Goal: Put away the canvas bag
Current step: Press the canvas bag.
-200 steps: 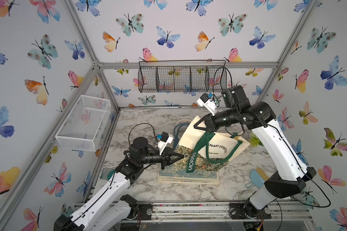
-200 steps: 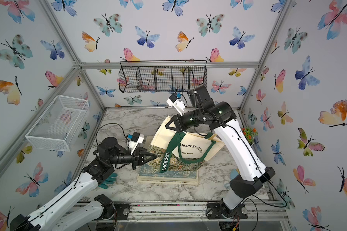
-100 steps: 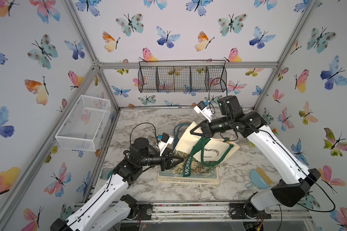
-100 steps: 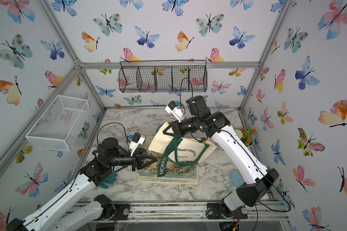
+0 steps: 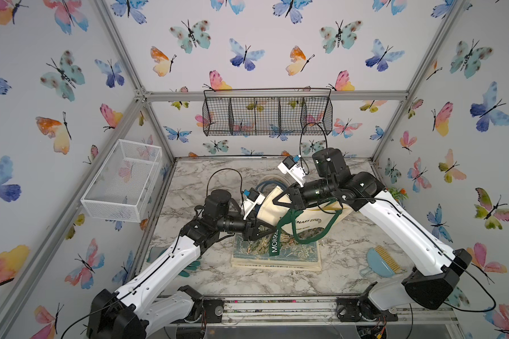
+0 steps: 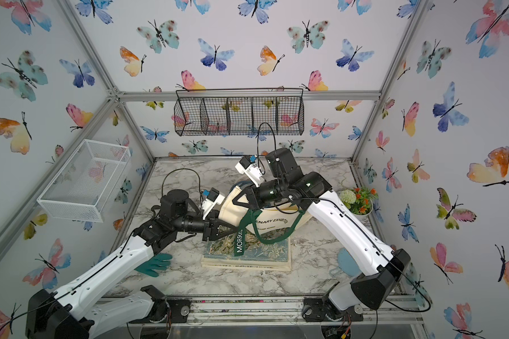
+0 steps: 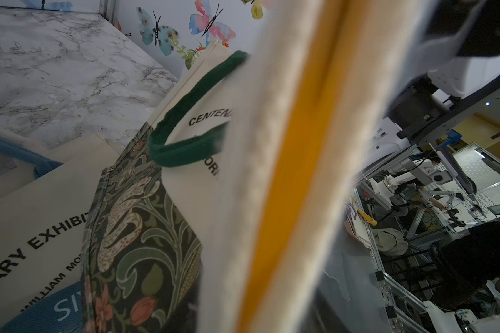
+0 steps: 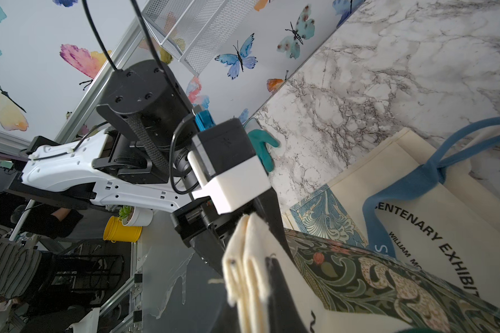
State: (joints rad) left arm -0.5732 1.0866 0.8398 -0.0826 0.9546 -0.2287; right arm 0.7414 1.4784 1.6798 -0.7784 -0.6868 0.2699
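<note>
Marble table [image 5: 344, 281]: walls on three sides and a rail at 6 o'clock. There are bare stretches toward 12 and 6.
Black wire basket [image 5: 267, 116]: on the back wall at 12 o'clock, and its compartments look empty. It is probably where the bag goes, and the air below its rim is clear.
White mesh basket [image 5: 124, 179]: on the left wall at 9 o'clock, empty.
Canvas bag [image 5: 269, 205]: at table centre with one top edge raised and the body sagging onto another canvas bag. Green handles dangle. It is not put away, so the lift and carry remain.
Right gripper [image 5: 278, 202]: clenched on the bag's raised edge.
Left gripper [image 6: 231, 230]: jaws parted around a canvas fold, not pinching it.
Clutter: flowers [image 6: 357, 199] at 3, brush [image 5: 382, 261] at 4, glove [image 6: 153, 264] at 8. All are off the path to 12.
</note>
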